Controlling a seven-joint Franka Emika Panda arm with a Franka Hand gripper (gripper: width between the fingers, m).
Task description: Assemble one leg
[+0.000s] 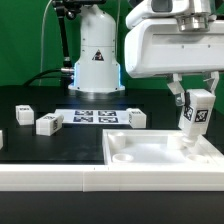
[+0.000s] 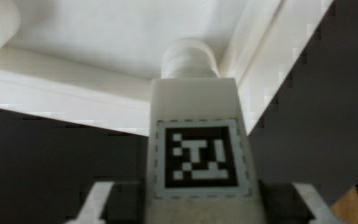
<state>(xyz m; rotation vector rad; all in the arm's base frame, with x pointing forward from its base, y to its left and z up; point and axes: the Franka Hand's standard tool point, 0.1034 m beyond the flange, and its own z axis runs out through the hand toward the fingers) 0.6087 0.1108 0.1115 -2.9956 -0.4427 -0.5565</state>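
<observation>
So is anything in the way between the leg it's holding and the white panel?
Nothing visible. The gripper holds the leg upright, its lower end right at the white panel near a corner, with nothing between them.

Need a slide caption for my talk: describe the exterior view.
Panda gripper holds a tagged leg roughly upright at the white panel, spare legs lying beside the marker board.
</observation>
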